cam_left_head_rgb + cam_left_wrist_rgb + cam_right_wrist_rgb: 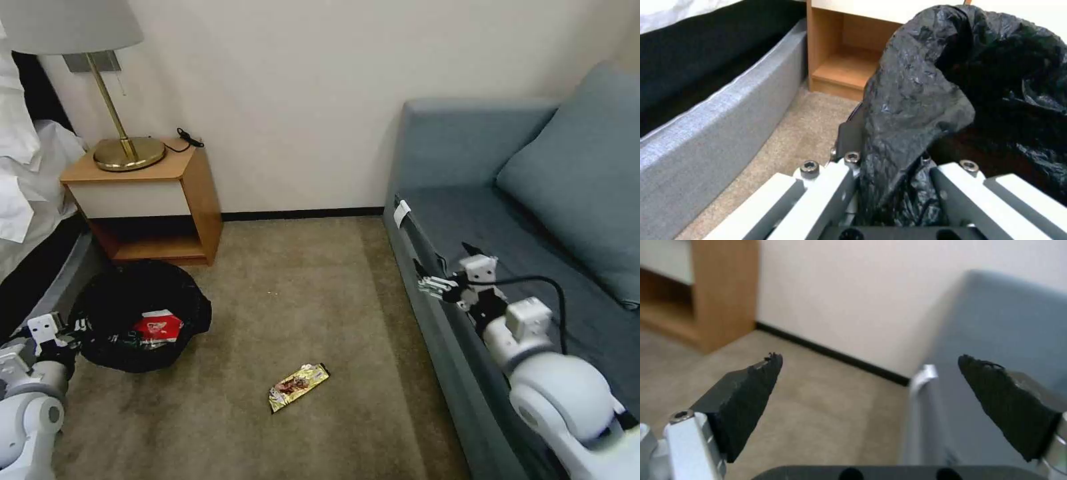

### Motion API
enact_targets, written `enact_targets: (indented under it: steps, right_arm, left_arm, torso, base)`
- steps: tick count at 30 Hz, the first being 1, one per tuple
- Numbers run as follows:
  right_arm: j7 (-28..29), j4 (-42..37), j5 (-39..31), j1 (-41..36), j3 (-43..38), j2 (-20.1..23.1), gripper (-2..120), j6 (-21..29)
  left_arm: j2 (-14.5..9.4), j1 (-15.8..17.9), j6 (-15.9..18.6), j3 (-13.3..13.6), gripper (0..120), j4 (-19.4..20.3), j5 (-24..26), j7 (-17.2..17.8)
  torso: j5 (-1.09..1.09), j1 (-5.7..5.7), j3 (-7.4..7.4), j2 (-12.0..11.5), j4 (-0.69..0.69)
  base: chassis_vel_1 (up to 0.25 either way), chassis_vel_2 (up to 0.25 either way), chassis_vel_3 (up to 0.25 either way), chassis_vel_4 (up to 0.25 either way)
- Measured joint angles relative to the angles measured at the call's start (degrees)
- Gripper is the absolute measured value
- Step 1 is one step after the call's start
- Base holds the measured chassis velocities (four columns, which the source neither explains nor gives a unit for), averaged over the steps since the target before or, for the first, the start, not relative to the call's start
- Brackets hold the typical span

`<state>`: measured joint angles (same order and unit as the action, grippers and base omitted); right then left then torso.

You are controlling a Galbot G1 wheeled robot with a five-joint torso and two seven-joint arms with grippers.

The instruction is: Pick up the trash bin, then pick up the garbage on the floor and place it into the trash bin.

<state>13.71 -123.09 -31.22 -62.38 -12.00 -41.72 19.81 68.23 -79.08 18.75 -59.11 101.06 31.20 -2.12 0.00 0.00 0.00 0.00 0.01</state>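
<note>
The trash bin (107, 300), lined with a glossy black bag, stands at the left between the bed and the nightstand. A red-and-white packet (157, 327) lies inside it. My left gripper (72, 328) is at the bin's near-left rim. In the left wrist view the left gripper (889, 160) is shut on a fold of the bin's black bag (916, 100). A piece of garbage, a gold-brown wrapper (299, 385), lies flat on the carpet in the middle. My right gripper (442, 260) hovers open and empty by the sofa's front edge, well above and right of the wrapper. The right wrist view shows the right gripper (869, 358) with its fingers spread wide.
A wooden nightstand (193, 193) with a brass lamp (127, 152) stands against the wall behind the bin. The bed (27, 200) runs along the left and a blue sofa (480, 220) with a cushion (587, 167) along the right. Bare carpet (300, 300) lies between them.
</note>
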Motion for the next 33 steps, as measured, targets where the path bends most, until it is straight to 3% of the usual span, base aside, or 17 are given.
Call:
enact_targets:
  steps: [3, 6, 8, 9, 12, 18, 21, 28, 33]
  right_arm:
    - [-0.18, 3.17, -1.74, 5.45, 6.85, 0.10, 100, 0.07]
    - [0.51, 10.03, -7.17, 16.52, 20.42, -2.40, 100, 1.71]
    - [0.60, 10.87, -8.29, 18.06, 22.13, -2.90, 100, 2.18]
    - [1.05, 14.07, -14.05, 23.04, 27.34, -4.76, 100, 4.15]
    - [1.74, 19.07, -24.31, 28.45, 33.58, -8.02, 100, 9.69]
    - [3.46, 26.23, -35.80, 30.72, 37.15, -12.44, 100, 15.18]
    - [6.50, 34.10, -42.60, 30.26, 37.16, -17.50, 100, 16.90]
    - [7.83, 43.51, -46.02, 28.73, 33.98, -25.98, 100, 17.58]
    - [9.73, 47.29, -47.16, 27.88, 32.44, -28.79, 100, 19.88]
  left_arm:
    - [0.10, -0.25, -0.10, -0.02, 3, 0.52, -0.12, -0.18]
    - [0.14, -0.73, -0.13, -0.06, 3, 1.74, -0.15, -0.40]
    - [0.15, -0.79, -0.13, -0.09, 3, 1.86, -0.15, -0.43]
    - [0.11, -1.15, -0.14, -0.36, 3, 2.40, -0.06, -0.48]
    - [-0.13, -1.82, -0.29, -0.98, 3, 2.79, 0.32, -0.70]
    - [-0.79, -2.58, -1.38, -2.22, 3, 1.44, 0.44, -1.70]
    - [-1.98, -3.28, -2.50, -3.01, 3, -0.43, 0.37, -2.45]
    - [-3.08, -3.41, -2.79, -1.90, 3, -0.30, 1.78, -2.79]
    - [-2.94, -2.73, -2.81, -0.61, 3, -0.08, 1.36, -2.90]
  torso:
    - [0.00, 0.00, 0.00, 0.00, -0.01]
    - [0.01, 0.00, 0.00, 0.00, -0.02]
    - [0.02, 0.00, 0.01, 0.00, -0.01]
    - [-0.01, 0.00, 0.00, 0.00, 0.01]
    - [0.00, 0.00, 0.00, 0.00, 0.01]
    - [0.00, 0.00, 0.00, -0.01, -0.01]
    - [-0.01, 0.00, 0.00, 0.00, 0.00]
    - [0.00, 0.00, 0.00, 0.00, 0.00]
    - [0.00, 0.00, 0.00, 0.00, -0.02]
  base:
    - [0.000, 0.000, 0.000, 0.000]
    - [0.000, 0.000, 0.000, 0.000]
    - [0.000, 0.000, 0.000, 0.000]
    - [0.000, 0.000, 0.000, 0.000]
    - [0.000, 0.000, 0.000, 0.000]
    - [0.000, 0.000, 0.000, 0.000]
    - [0.000, 0.000, 0.000, 0.000]
    - [0.000, 0.000, 0.000, 0.000]
    - [0.000, 0.000, 0.000, 0.000]
